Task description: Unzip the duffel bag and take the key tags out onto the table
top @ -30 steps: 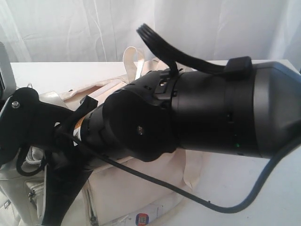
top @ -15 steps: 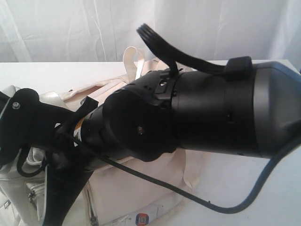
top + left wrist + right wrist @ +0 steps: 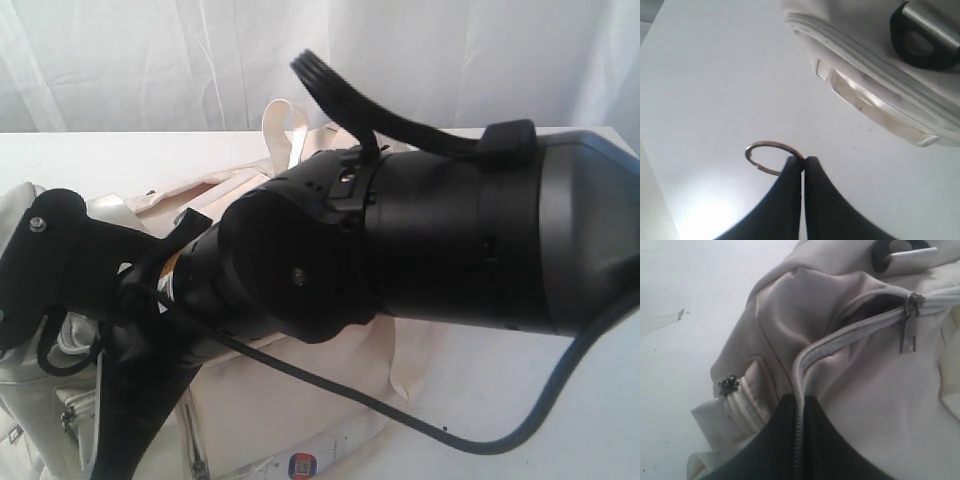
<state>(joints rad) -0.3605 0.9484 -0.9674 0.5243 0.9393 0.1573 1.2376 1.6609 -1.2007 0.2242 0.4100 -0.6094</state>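
Filling the exterior view, a black arm (image 3: 450, 240) hangs over the duffel bag (image 3: 280, 400), which lies on the white worktop (image 3: 560, 400). Left wrist view: the left hand (image 3: 803, 159) is clamped on a metal ring (image 3: 771, 145) – just off the bag's end. Right wrist view: the right hand (image 3: 799, 399) is closed against the bag, the grey zipper (image 3: 840, 337) running in between its fingertips – the pull tab (image 3: 909, 335) sits farther along.

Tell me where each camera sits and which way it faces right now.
Exterior: off the arms, facing the curtain across the table; right arm fills most of it, duffel bag beneath.
Left wrist: above the table; left gripper shut on a metal ring.
Right wrist: against the bag's zipper; right gripper shut on it.
Shared: all three show the bag.
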